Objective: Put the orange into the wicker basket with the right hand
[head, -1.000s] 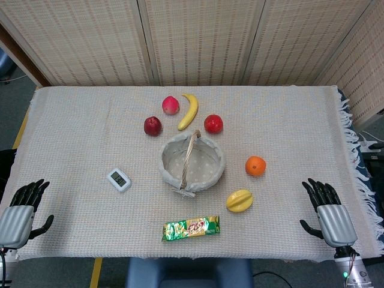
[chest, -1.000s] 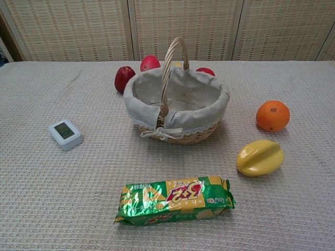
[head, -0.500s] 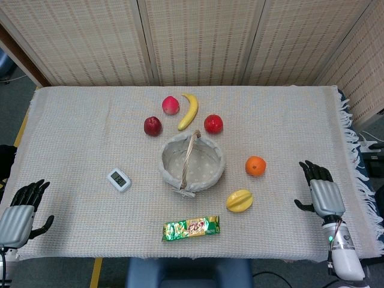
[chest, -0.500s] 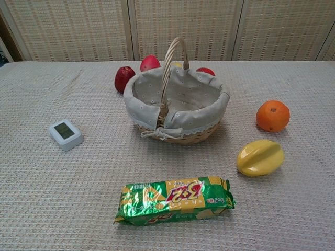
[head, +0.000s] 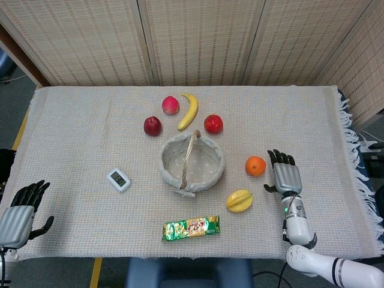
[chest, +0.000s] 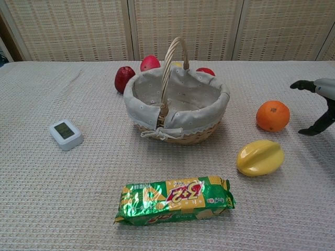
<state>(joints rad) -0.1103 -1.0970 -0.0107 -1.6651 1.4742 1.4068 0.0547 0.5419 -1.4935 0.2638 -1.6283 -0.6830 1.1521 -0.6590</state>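
The orange [head: 255, 165] [chest: 272, 115] sits on the tablecloth to the right of the wicker basket [head: 170, 171] [chest: 215, 92], which has a cloth lining and an upright handle. My right hand [head: 285, 174] [chest: 320, 103] hovers just right of the orange, fingers spread, holding nothing and not touching the fruit. Only its fingers and part of its back show at the edge of the chest view. My left hand [head: 20, 212] hovers at the near left corner of the table, fingers apart and holding nothing.
A yellow starfruit-like fruit [head: 239, 200] lies just in front of the orange. A green snack packet [head: 191, 228] lies near the front and a small white timer [head: 119, 179] left of the basket. Two red apples [head: 152, 126] [head: 213, 123], a peach [head: 170, 105] and a banana [head: 189, 111] sit behind the basket.
My right hand has moved left and away from the table's right edge, ending close beside the orange. The left hand and all objects have stayed put.
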